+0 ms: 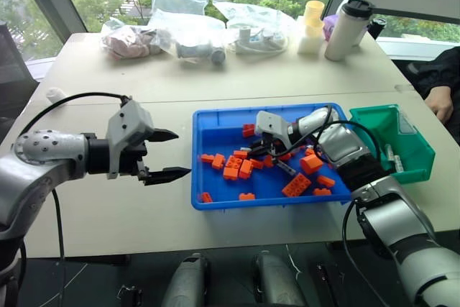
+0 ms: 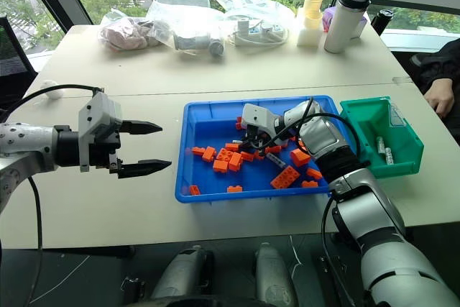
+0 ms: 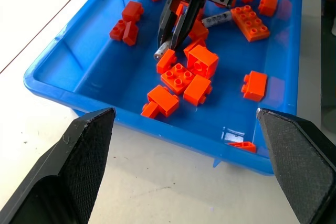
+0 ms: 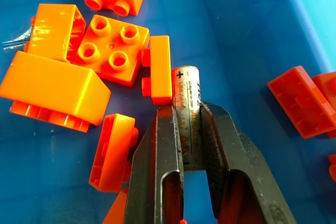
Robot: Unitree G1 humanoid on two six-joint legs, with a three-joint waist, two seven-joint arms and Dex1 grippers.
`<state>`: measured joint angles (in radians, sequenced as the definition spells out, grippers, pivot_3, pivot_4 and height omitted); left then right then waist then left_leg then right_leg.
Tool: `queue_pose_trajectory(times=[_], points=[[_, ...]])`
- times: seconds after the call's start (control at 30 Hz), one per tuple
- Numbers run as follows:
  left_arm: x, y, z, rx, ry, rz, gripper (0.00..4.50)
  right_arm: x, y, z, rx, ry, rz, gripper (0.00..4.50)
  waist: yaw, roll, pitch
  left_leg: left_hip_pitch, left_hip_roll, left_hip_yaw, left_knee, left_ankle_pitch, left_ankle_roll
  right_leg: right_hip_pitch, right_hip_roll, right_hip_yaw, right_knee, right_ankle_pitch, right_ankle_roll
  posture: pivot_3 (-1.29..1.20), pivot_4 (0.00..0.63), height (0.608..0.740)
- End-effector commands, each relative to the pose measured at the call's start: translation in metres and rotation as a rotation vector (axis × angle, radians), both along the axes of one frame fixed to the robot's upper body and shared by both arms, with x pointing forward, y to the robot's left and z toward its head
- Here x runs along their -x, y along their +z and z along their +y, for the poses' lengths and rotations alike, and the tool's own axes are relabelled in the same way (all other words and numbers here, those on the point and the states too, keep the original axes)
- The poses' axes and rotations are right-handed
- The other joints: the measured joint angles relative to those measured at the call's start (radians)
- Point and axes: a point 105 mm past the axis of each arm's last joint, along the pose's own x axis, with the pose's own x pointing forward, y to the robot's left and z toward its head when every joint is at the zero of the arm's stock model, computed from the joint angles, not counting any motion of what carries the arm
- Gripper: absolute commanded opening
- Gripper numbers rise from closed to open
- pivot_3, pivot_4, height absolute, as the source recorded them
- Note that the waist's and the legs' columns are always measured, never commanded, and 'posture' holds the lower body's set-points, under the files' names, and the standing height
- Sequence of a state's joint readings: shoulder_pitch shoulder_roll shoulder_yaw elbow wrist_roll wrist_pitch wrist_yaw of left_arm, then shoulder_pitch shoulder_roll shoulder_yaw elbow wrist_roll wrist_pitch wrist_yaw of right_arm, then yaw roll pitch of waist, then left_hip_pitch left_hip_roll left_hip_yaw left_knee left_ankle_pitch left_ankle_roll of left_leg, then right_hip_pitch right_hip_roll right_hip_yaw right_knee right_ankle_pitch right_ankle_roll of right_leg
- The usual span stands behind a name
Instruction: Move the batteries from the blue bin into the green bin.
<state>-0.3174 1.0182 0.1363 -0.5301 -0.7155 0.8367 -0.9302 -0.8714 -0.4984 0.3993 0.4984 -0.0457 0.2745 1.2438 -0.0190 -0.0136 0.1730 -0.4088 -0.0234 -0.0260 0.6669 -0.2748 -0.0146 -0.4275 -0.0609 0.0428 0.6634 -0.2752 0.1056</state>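
The blue bin (image 1: pixel 215 129) sits mid-table, scattered with orange bricks (image 1: pixel 237 167). My right gripper (image 4: pixel 187 113) is down inside it, shut on a silver battery (image 4: pixel 187 90) that lies among the bricks. This battery's tip (image 3: pixel 164 52) pokes out below the black fingers in the left wrist view. A second battery (image 3: pixel 216 19) lies nearby in the bin. The green bin (image 1: pixel 415 150) stands just right of the blue one, with batteries (image 2: pixel 381 146) inside. My left gripper (image 1: pixel 181 153) hovers open over the table, left of the blue bin, holding nothing.
Plastic bags (image 1: pixel 180 12), a white thermos (image 1: pixel 348 28) and stacked yellow cups (image 1: pixel 312 25) line the table's far side. A person's hand (image 1: pixel 440 102) rests at the right edge. Bare tabletop (image 1: pixel 108 213) lies left of and in front of the blue bin.
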Motion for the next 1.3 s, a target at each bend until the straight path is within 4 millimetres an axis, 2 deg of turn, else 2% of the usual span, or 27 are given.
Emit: queue_pose_trajectory(times=[0.03,0.17,0.3,0.33,0.4,0.47,0.53,0.7,0.8,0.93,1.07,1.3], points=[[0.001,0.005,-0.002,-0.003,-0.013,-0.037,4.50,-0.004,0.016,0.003,-0.030,-0.002,-0.047,0.02,0.000,0.000,0.000,0.000,0.000,0.000,0.000,0.000,0.000,0.000,0.000,0.000,0.000,0.000,0.000,0.00,0.150,0.740],[0.002,0.005,-0.004,0.007,-0.025,-0.034,4.50,-0.008,0.037,0.001,-0.079,-0.035,-0.105,0.02,0.000,0.000,0.000,0.000,0.000,0.000,0.000,0.000,0.000,0.000,0.000,0.000,0.000,0.000,0.000,0.00,0.150,0.740],[-0.001,0.013,-0.011,0.063,-0.049,-0.060,4.50,-0.014,0.075,-0.016,-0.204,-0.167,-0.174,0.02,0.005,0.000,0.000,0.000,0.000,0.000,0.000,0.000,0.000,0.000,-0.001,0.000,0.000,0.000,0.000,0.00,0.150,0.740],[-0.005,0.017,-0.015,0.103,-0.047,-0.078,4.50,-0.013,0.090,-0.025,-0.264,-0.220,-0.192,0.02,0.009,0.000,0.000,0.000,0.000,0.000,0.000,0.000,0.000,0.000,-0.001,0.000,0.000,0.000,0.000,0.00,0.150,0.740],[-0.016,0.029,-0.028,0.203,-0.058,-0.108,4.50,-0.009,0.122,-0.062,-0.383,-0.385,-0.259,0.02,0.022,0.000,0.000,0.000,-0.001,-0.001,0.000,0.000,0.000,0.001,-0.002,-0.001,0.000,0.000,0.000,0.00,0.150,0.740],[-0.019,0.035,-0.042,0.272,-0.109,-0.101,4.50,-0.003,0.136,-0.100,-0.413,-0.548,-0.322,0.02,0.032,0.000,0.000,-0.001,-0.002,-0.001,0.001,0.000,0.000,0.001,-0.002,-0.001,-0.001,0.000,0.000,0.00,0.150,0.740],[-0.022,0.036,-0.056,0.292,-0.168,-0.095,4.50,0.005,0.135,-0.137,-0.397,-0.727,-0.331,0.02,0.036,-0.001,-0.001,-0.001,-0.003,-0.001,0.001,0.000,0.000,0.002,-0.003,-0.001,-0.001,0.000,0.000,0.00,0.150,0.740],[-0.033,0.026,-0.076,0.243,-0.258,-0.102,4.50,0.030,0.129,-0.202,-0.327,-1.019,-0.407,0.02,0.018,0.000,-0.001,0.000,-0.002,0.001,0.000,0.000,0.000,0.002,-0.002,0.000,-0.001,0.000,0.000,0.00,0.150,0.740],[-0.036,0.022,-0.080,0.215,-0.292,-0.104,4.50,0.044,0.121,-0.223,-0.280,-1.109,-0.411,0.02,0.000,0.001,-0.001,0.001,-0.001,0.001,-0.001,0.000,0.000,0.002,0.000,0.001,0.000,0.000,0.000,0.00,0.150,0.740],[-0.038,0.014,-0.080,0.179,-0.315,-0.102,4.50,0.059,0.095,-0.249,-0.188,-1.234,-0.339,0.02,0.001,0.001,-0.001,0.001,0.000,0.001,-0.001,0.000,0.001,0.001,0.002,0.001,0.000,0.000,0.000,0.00,0.150,0.740],[-0.040,0.012,-0.081,0.180,-0.315,-0.104,4.50,0.059,0.087,-0.262,-0.187,-1.321,-0.331,0.02,0.003,0.001,-0.001,0.001,0.000,0.002,0.000,0.000,0.001,0.002,0.001,0.002,0.000,0.000,0.000,0.00,0.150,0.740],[-0.040,0.011,-0.080,0.168,-0.311,-0.110,4.50,0.051,0.091,-0.268,-0.183,-1.342,-0.356,3.51,0.005,0.001,-0.001,0.001,0.000,0.002,0.000,0.000,0.001,0.002,0.001,0.002,0.000,0.000,0.000,0.00,0.150,0.740]])
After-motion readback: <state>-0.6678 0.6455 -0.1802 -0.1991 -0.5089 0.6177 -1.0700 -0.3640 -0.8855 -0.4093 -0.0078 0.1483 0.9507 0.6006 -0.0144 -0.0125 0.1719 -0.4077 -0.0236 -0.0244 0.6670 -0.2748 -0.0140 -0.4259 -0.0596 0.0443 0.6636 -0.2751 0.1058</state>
